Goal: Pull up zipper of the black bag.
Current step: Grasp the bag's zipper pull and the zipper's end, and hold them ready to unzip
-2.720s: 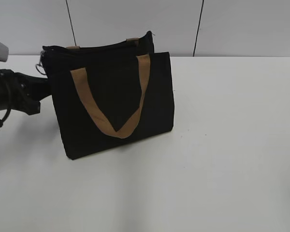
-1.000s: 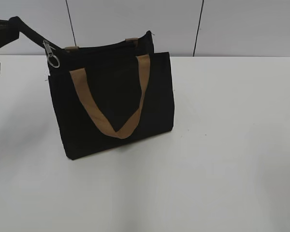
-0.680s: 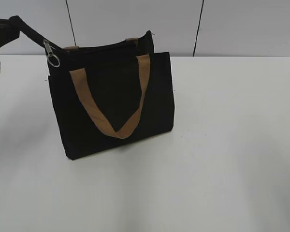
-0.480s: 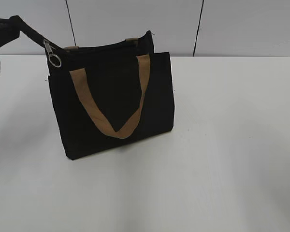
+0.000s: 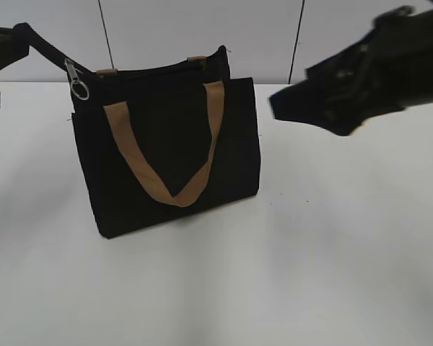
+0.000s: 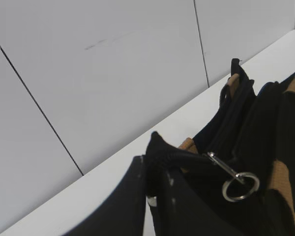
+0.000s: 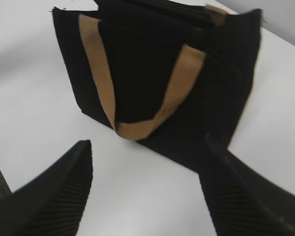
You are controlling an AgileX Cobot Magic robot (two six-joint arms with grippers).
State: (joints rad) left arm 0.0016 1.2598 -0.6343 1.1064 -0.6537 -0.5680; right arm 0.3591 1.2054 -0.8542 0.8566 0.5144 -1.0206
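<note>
The black bag (image 5: 173,158) stands upright on the white table, its tan strap handle (image 5: 162,155) hanging in a V on the front. It also shows in the right wrist view (image 7: 152,73). The zipper (image 5: 75,79), a silver slider with a ring pull, hangs at the bag's top left corner; it also shows in the left wrist view (image 6: 236,177). My left gripper (image 6: 155,169) is shut on the bag's black zip-tape end beside the slider, holding it up at the upper left (image 5: 22,34). My right gripper (image 7: 145,152) is open and empty, in the air right of the bag (image 5: 281,104).
The white table (image 5: 310,252) stretches in front of and right of the bag. A pale panelled wall (image 5: 202,29) with dark seams stands right behind the bag. The right arm (image 5: 375,65) hangs above the table's right rear.
The right arm has come into the exterior view from the right and now sits near the bag's top right. Before that the left gripper lifted the zip-tape end up; bag and left gripper have since held still.
</note>
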